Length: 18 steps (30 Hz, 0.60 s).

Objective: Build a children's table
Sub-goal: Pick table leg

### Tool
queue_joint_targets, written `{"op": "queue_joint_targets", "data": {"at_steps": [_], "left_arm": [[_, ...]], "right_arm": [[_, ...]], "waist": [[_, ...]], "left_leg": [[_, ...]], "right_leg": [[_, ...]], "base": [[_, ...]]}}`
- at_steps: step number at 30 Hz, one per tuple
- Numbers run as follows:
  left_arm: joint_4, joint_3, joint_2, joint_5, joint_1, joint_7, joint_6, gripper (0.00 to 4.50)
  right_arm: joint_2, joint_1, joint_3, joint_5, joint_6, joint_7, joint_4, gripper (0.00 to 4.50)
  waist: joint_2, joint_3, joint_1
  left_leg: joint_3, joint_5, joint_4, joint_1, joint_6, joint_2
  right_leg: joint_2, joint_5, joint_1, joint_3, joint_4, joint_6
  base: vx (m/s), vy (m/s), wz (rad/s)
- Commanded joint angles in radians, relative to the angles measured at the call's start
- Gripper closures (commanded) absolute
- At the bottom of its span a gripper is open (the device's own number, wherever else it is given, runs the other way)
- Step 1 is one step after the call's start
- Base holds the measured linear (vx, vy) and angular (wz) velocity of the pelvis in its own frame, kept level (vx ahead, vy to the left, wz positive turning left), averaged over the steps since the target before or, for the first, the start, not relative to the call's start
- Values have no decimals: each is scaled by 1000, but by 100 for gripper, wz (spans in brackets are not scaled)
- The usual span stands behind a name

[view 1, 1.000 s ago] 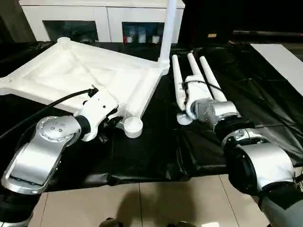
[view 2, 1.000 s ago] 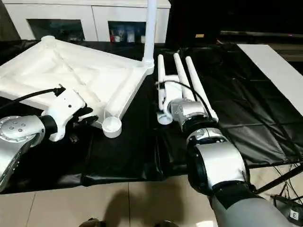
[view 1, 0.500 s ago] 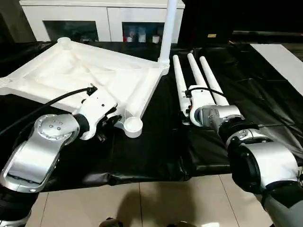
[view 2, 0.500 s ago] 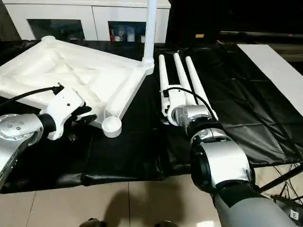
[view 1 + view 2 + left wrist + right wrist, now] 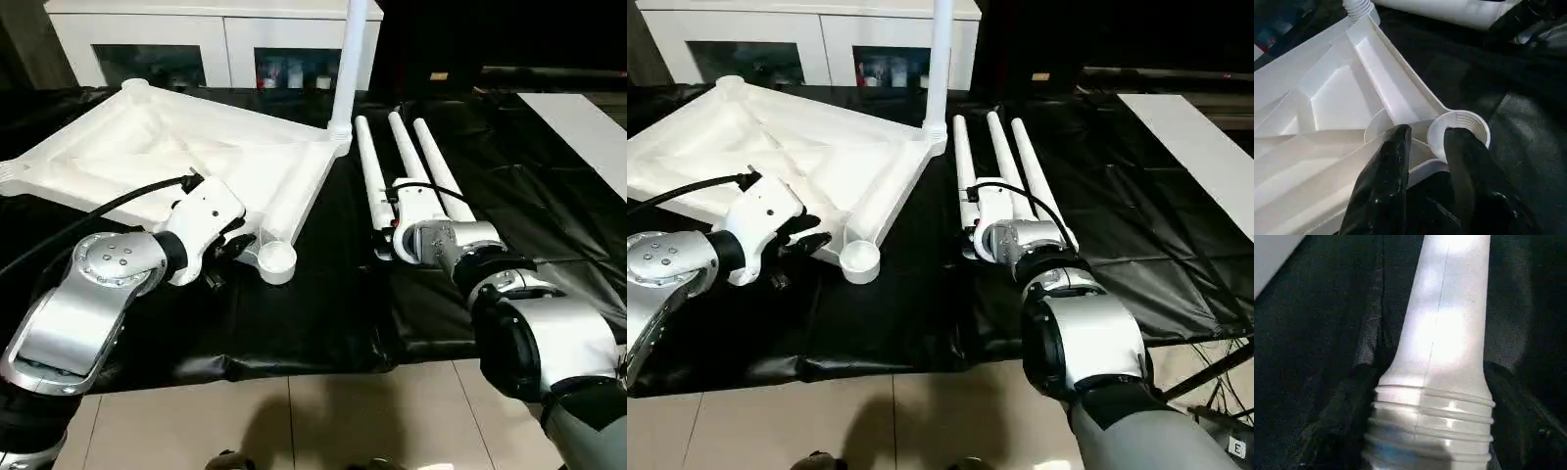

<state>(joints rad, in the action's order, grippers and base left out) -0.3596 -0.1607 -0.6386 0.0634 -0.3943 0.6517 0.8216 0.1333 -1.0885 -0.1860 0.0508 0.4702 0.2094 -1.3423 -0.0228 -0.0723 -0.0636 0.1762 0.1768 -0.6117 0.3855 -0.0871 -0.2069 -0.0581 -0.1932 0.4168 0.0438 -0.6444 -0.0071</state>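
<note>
Legs were the matter at hand: three loose white legs [image 5: 407, 162] lay side by side on the black-covered counter [image 5: 549, 206], their long axes running straight away from the robot, ribbed threaded ends nearest it. The right hand [image 5: 397, 227] sat at the near end of this row, seemingly over the leftmost leg, and its wrist view looked straight along a leg [image 5: 1442, 347] with the threaded collar between the fingers; whether those fingers were merely spread around it or already pinching it could not be told. A fourth leg [image 5: 940, 59] stood upright in the far corner socket of the tabletop [image 5: 167, 157], which lay upside down, ribs up, to the left of the loose legs. The left hand [image 5: 1425, 161] straddled the tabletop's rim just beside the empty near corner socket [image 5: 276, 260], one finger [image 5: 1388, 171] inside the frame and the other against the socket's wall. That open socket lay to the left of the right hand and a little nearer the robot, across a strip of bare black cover. By my judgement the coming move hinged on this: the leg would have to be lifted, swung from lying flat to upright, and carried leftward over the socket, with the right arm plainly the nearer one.
</note>
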Motion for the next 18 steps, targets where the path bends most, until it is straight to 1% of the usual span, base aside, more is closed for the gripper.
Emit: {"op": "queue_joint_targets", "data": {"at_steps": [1, 2, 3, 4, 5, 6, 7, 8, 9, 10, 11, 12, 13, 14, 15, 16, 17, 18], "left_arm": [[12, -6, 9, -1, -19, -4, -16, 309], [17, -8, 13, -4, -20, -9, -22, 309], [31, -6, 30, -7, -25, -25, -37, 309], [44, -2, 46, -8, -29, -39, -49, 309], [45, -2, 47, -8, -30, -40, -50, 309], [71, 2, 72, -16, -42, -70, -63, 309], [87, 5, 85, -20, -50, -85, -73, 309], [101, 9, 97, -25, -57, -100, -83, 309], [113, 15, 108, -28, -63, -114, -86, 309], [122, 21, 118, -29, -68, -127, -88, 309], [124, 26, 125, -29, -70, -137, -88, 309], [137, 37, 146, -29, -79, -159, -99, 309], [154, 47, 171, -30, -92, -185, -113, 309], [166, 53, 188, -31, -99, -203, -124, 309], [186, 70, 228, -19, -117, -232, -138, 309], [208, 112, 306, 31, -145, -263, -138, 309], [211, 121, 323, 43, -150, -267, -137, 274], [222, 181, 407, 120, -173, -288, -126, 274]], "right_arm": [[8, 18, -8, 16, -41, -22, 18, 167], [6, 22, -8, 15, -69, -25, 26, 167], [-1, 36, -18, 23, -143, -13, 51, 168], [-8, 48, -31, 35, -186, -5, 71, 168], [-9, 49, -33, 37, -191, -4, 74, 168], [-21, 77, -32, 43, -256, 29, 107, 168], [-25, 95, -22, 36, -290, 31, 132, 169], [-29, 112, -12, 28, -324, 31, 155, 170], [-32, 126, -11, 28, -337, 32, 174, 170], [-35, 137, -10, 29, -343, 37, 190, 171], [-38, 147, -9, 31, -349, 42, 204, 171], [-42, 171, -10, 34, -379, 40, 240, 171], [-48, 199, -13, 40, -399, 34, 282, 171], [-52, 220, -14, 45, -416, 30, 309, 171], [-55, 262, -13, 42, -463, 9, 363, 172], [-65, 332, -19, 42, -532, -18, 458, 172], [-67, 346, -21, 43, -546, -24, 477, 173], [-77, 409, -20, 41, -576, -33, 574, 173]], "waist": [[23, 78, -2], [21, 78, -1], [22, 78, -1], [24, 78, -1], [23, 79, 0], [25, 81, 1], [23, 80, 1], [26, 82, 1], [29, 84, 0], [26, 84, 2], [27, 84, 2], [25, 86, 1], [27, 87, 0], [26, 87, -2], [18, 87, -2], [21, 90, -6], [17, 86, -5], [14, 90, -16]], "left_leg": [[1, 188, 66, -20, -53, -13], [0, 203, 65, -21, -57, -13], [0, 208, 66, -20, -58, -13], [1, 225, 65, -22, -60, -14], [0, 223, 65, -21, -58, -13], [-1, 206, 66, -17, -52, -13], [0, 210, 65, -17, -50, -13], [-1, 200, 64, -18, -44, -12], [-2, 189, 63, -17, -42, -12], [-3, 186, 63, -17, -39, -12], [-3, 184, 63, -17, -35, -11], [-2, 174, 63, -16, -30, -12], [-2, 165, 62, -17, -28, -11], [-2, 158, 62, -17, -22, -11], [0, 148, 62, -15, -19, -11], [-3, 139, 62, -16, -17, -12], [1, 132, 63, -12, -14, -11], [-1, 128, 62, -14, -13, -11]], "right_leg": [[-62, -94, -52, -37, 61, -240], [-61, -114, -51, -37, 63, -234], [-62, -121, -51, -37, 65, -231], [-64, -136, -48, -38, 69, -226], [-63, -133, -51, -38, 67, -224], [-61, -112, -53, -36, 66, -224], [-60, -112, -52, -37, 67, -223], [-60, -99, -53, -37, 67, -225], [-60, -87, -55, -36, 64, -228], [-59, -81, -55, -35, 64, -232], [-58, -76, -57, -35, 63, -233], [-58, -62, -59, -35, 63, -234], [-58, -52, -58, -36, 62, -234], [-57, -38, -58, -36, 62, -235], [-56, -28, -60, -36, 64, -232], [-58, -20, -61, -35, 60, -234], [-57, -16, -62, -38, 65, -230], [-59, -2, -64, -37, 61, -226]], "base": [[0, 0, 0], [0, 0, 0], [0, 0, 0], [0, 0, 0], [0, 0, 0], [0, 0, 0], [0, 0, 0], [0, 0, 0], [0, 0, 0], [0, 0, 0], [0, 0, 0], [0, 0, 0], [0, 0, 0], [0, 0, 0], [0, 0, 0], [0, 0, 0], [0, 0, 0], [0, 0, 0]]}}
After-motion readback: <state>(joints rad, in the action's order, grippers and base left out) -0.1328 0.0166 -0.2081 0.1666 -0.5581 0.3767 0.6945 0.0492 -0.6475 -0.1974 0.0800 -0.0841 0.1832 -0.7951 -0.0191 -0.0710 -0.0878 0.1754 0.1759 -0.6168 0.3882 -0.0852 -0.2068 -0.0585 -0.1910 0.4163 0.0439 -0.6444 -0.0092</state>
